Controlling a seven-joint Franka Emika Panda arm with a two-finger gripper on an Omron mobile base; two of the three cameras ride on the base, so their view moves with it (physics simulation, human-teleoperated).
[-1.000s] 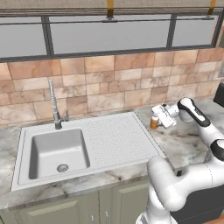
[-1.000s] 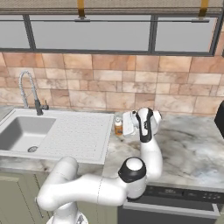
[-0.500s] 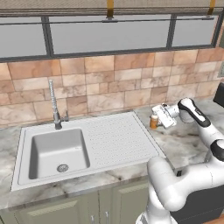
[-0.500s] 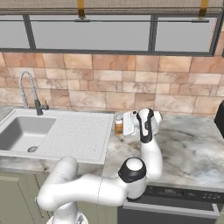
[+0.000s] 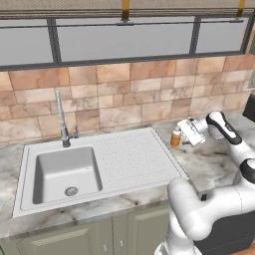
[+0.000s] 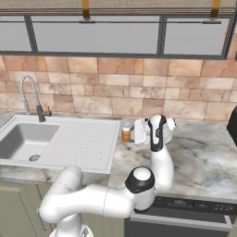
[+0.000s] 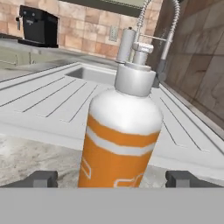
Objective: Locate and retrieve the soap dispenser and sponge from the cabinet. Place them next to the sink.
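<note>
My fingers [image 7: 111, 178] have just spread wide, releasing the soap dispenser [image 7: 119, 131], which stands upright on the desk [image 5: 209, 164] beside the sink [image 5: 130, 154]; the sponge remains to fetch.

The soap dispenser [image 6: 126, 134], a small orange bottle with a white pump top, stands upright on the marble counter [image 6: 203, 155] just in front of the gripper [image 6: 137, 132], whose white hand points toward it from the side away from the sink [image 6: 55, 139]. The bottle sits between the fingers' end of the hand and the ribbed drainboard [image 6: 79, 142], just beside the drainboard's edge. Beyond the drainboard, farther from the fingers, lie the rectangular basin [image 6: 23, 141] and the chrome spring-coil faucet [image 6: 31, 95] against the tiled wall [image 6: 115, 88].
</note>
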